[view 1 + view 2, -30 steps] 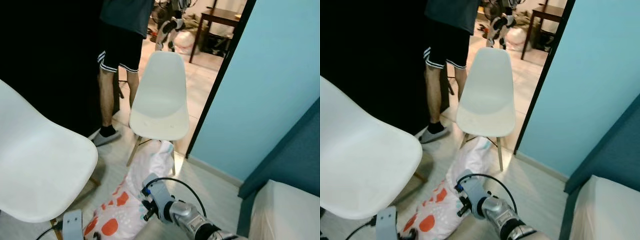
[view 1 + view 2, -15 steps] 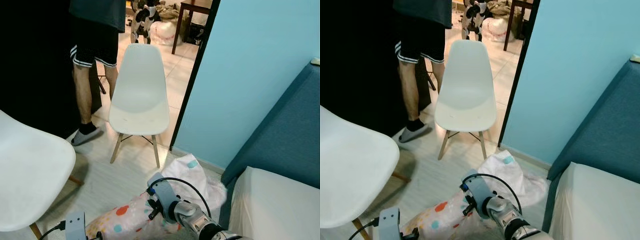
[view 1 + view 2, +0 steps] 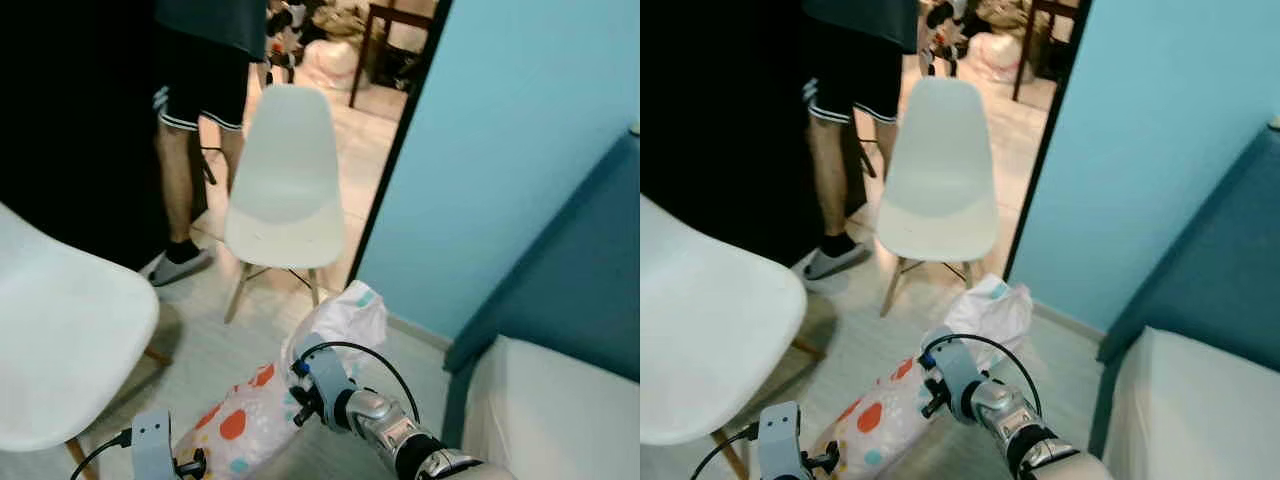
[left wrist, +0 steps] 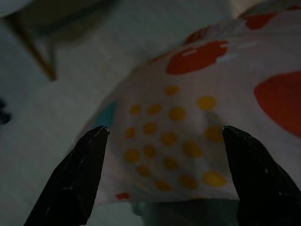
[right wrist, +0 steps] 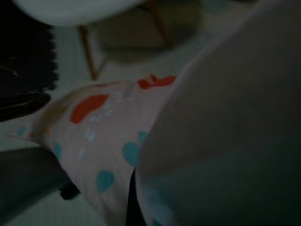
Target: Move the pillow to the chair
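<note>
Two grippers are engaged on the pillow (image 3: pixel 262 405), a white one printed with red and teal spots, which is carried low in front of the robot, above the pale floor (image 3: pixel 215 335). In the left wrist view the left gripper (image 4: pixel 164 174) is seen with its two black fingers spread wide, the spotted fabric lying between and beyond them; whether the fabric is pinched cannot be told. The right gripper (image 3: pixel 300 385) is pressed against the pillow's upper part, with cloth bunched above it; its finger state cannot be told, the right wrist view being blocked by close fabric.

Compared with half a second ago, the whole scene is seen to have shifted, so the camera has moved with the robot. The pillow now sits more centrally and its far end reaches nearer the front legs of the white chair (image 3: pixel 285 195) ahead. A second white chair (image 3: pixel 60 335) stands close on the left. A person (image 3: pixel 195 90) stands beside the far chair.

The carry is judged to be under way, with the pillow not yet raised to seat height. Placement remains undone.
</note>
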You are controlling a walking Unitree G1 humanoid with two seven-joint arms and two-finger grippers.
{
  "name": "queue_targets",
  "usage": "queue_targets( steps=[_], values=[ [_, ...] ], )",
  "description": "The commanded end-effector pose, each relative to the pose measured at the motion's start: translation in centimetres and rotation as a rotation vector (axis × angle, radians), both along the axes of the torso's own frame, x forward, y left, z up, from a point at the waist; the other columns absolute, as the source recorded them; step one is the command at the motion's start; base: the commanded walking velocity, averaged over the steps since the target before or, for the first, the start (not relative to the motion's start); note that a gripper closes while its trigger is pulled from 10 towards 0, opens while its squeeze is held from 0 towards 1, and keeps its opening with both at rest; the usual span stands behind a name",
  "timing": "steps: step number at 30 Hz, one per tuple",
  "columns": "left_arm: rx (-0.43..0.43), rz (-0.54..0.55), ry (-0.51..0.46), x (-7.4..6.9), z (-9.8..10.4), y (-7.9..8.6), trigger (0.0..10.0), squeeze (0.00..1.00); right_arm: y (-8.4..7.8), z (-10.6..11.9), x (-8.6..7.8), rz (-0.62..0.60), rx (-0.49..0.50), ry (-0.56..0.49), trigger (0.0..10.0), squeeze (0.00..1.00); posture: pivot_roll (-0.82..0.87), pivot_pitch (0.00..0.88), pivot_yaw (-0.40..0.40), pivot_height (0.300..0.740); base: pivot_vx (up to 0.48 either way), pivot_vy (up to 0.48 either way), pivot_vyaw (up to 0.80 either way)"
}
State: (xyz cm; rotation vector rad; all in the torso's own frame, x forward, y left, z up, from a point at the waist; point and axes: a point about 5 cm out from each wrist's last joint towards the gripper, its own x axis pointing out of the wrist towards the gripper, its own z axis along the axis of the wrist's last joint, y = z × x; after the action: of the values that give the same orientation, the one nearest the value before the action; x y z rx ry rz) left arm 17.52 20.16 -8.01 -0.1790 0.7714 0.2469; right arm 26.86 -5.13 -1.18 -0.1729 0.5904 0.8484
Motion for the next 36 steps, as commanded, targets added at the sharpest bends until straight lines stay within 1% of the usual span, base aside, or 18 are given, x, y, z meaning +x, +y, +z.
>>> queue_targets(
  steps=[1, 5, 11, 18, 23, 25, 27, 28, 34, 36],
  values=[
    [-0.010, 0.018, 0.018, -0.7, -0.4, -0.1, 10.0, 0.00, 0.6, 0.8, 0.4, 0.022, 0.047, -0.038, 10.0, 0.00, 0.12, 0.027, -0.128, 0.740, 0.000, 0.000, 0.80],
    [-0.004, 0.023, 0.042, -1.3, -0.6, -0.2, 10.0, 0.00, 0.8, 0.7, 0.3, 0.025, 0.061, -0.025, 10.0, 0.00, 0.12, 0.035, -0.125, 0.740, 0.000, 0.000, 0.80],
    [-0.004, 0.026, 0.054, -1.5, -0.8, -0.1, 10.0, 0.00, 1.1, 0.8, 0.2, 0.037, 0.084, -0.014, 10.0, 0.00, 0.12, 0.038, -0.125, 0.740, 0.000, 0.000, 0.80],
    [-0.005, 0.026, 0.055, -1.5, -0.8, -0.1, 10.0, 0.00, 2.2, 1.1, -0.3, 0.116, 0.178, 0.027, 10.0, 0.00, 0.13, 0.038, -0.123, 0.740, 0.000, 0.000, 0.80],
    [-0.004, 0.021, 0.057, -1.5, -0.8, -0.1, 10.0, 0.00, 2.6, 1.2, -0.6, 0.143, 0.208, 0.040, 10.0, 0.00, 0.12, 0.037, -0.122, 0.740, 0.000, 0.000, 0.80],
    [-0.004, 0.020, 0.058, -1.5, -0.8, -0.1, 10.0, 0.00, 2.6, 1.3, -0.6, 0.140, 0.216, 0.041, 10.0, 0.00, 0.12, 0.037, -0.121, 0.740, 0.000, 0.000, 0.80],
    [0.000, 0.012, 0.058, -1.5, -0.7, -0.1, 10.0, 0.00, 2.8, 1.6, -0.3, 0.120, 0.262, 0.050, 10.0, 0.00, 0.12, 0.039, -0.120, 0.740, 0.000, 0.000, 0.80],
    [0.000, 0.012, 0.058, -1.5, -0.7, -0.1, 10.0, 0.00, 2.8, 1.6, -0.3, 0.120, 0.262, 0.050, 10.0, 0.00, 0.12, 0.039, -0.120, 0.740, 0.000, 0.000, 0.80],
    [0.003, 0.007, 0.052, -1.3, -0.7, -0.1, 10.0, 0.00, 2.8, 2.5, 0.6, 0.069, 0.349, 0.060, 10.0, 0.00, 0.13, 0.040, -0.120, 0.740, 0.000, 0.000, 0.80],
    [0.003, 0.008, 0.051, -1.3, -0.7, -0.2, 10.0, 0.00, 2.7, 2.7, 0.9, 0.046, 0.354, 0.057, 10.0, 0.00, 0.13, 0.041, -0.120, 0.740, 0.000, 0.000, 0.80]
  ],
)
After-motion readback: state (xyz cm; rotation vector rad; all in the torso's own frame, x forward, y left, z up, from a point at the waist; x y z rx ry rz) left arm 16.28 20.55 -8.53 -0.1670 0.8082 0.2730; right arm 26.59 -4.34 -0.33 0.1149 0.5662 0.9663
